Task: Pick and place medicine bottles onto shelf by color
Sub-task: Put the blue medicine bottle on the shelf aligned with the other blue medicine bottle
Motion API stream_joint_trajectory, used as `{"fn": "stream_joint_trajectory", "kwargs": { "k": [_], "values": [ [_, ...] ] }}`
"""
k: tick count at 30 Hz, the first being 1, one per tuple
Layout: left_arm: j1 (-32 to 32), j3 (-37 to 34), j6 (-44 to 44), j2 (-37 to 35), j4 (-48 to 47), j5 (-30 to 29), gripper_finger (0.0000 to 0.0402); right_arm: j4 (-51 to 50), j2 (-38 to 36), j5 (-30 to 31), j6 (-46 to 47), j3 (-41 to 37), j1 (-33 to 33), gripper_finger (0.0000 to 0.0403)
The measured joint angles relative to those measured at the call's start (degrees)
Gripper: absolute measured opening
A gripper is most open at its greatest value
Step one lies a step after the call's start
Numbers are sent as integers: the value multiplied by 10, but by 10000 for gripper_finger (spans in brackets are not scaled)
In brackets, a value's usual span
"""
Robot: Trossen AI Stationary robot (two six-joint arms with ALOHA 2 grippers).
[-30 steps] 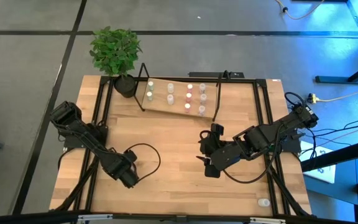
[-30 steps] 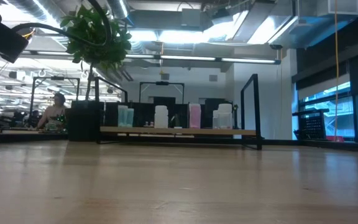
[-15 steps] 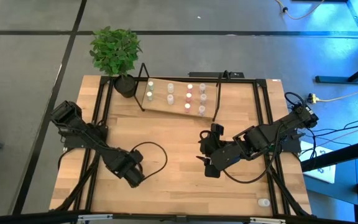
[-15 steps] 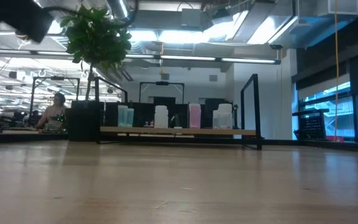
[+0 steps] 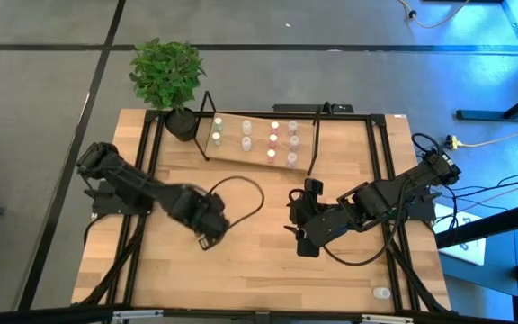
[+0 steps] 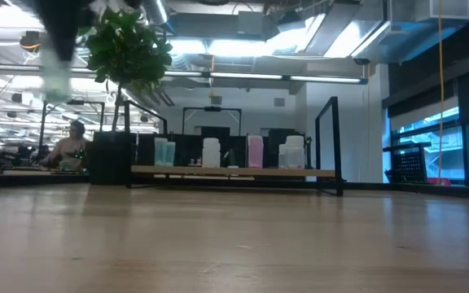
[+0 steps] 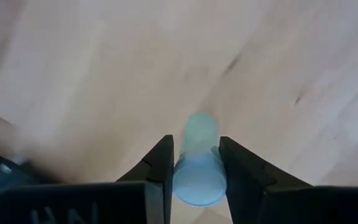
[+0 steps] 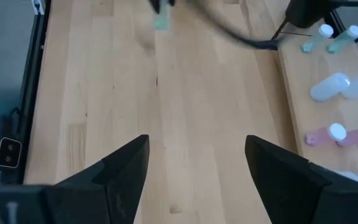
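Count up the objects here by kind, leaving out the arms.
Medicine bottles: 12
Shelf: 1
Potted plant: 1
Total: 14

**Your left arm has swung toward the middle**

Your left gripper [image 5: 212, 236] was down near the front left of the counter [image 5: 259, 279] a moment ago. Now it has moved up and to the right, closer to the middle. It is nearer to your right arm than before. The black cable [image 5: 245, 200] behind it has swung along with it. The gripper carries a small pale green bottle [image 7: 197, 168] between its fingers [image 7: 159, 163]. In the low view, the dark blur of the arm has slid from the far left edge over toward the plant [image 6: 126, 50].
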Motion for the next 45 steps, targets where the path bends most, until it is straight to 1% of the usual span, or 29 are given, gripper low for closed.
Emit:
{"fn": "stream_joint_trajectory", "kwargs": {
  "k": [6,10,15,17,20,23,26,31,37,45],
  "values": [
    [93,45,139,0,-40,-13,87,0,0,0,3,0,0,267],
    [163,47,231,0,-38,-18,89,0,0,1,-9,0,0,267],
    [235,33,313,-1,-26,-57,93,11,0,15,-37,0,0,267],
    [259,26,339,-1,-20,-59,94,12,0,39,-37,0,0,267],
    [292,16,376,-1,-7,-62,94,13,0,102,-24,0,0,267],
    [325,1,416,0,26,-62,95,7,0,160,-24,0,0,267],
    [356,-13,455,0,70,-58,96,2,0,198,-25,0,-5,267],
    [402,-29,500,0,101,-56,96,-25,0,250,-24,0,-26,267],
    [440,-30,515,0,100,-56,97,-31,0,242,-25,0,-69,267],
    [461,-30,530,0,99,-55,97,-31,0,241,-24,0,-106,267]
  ]
}}
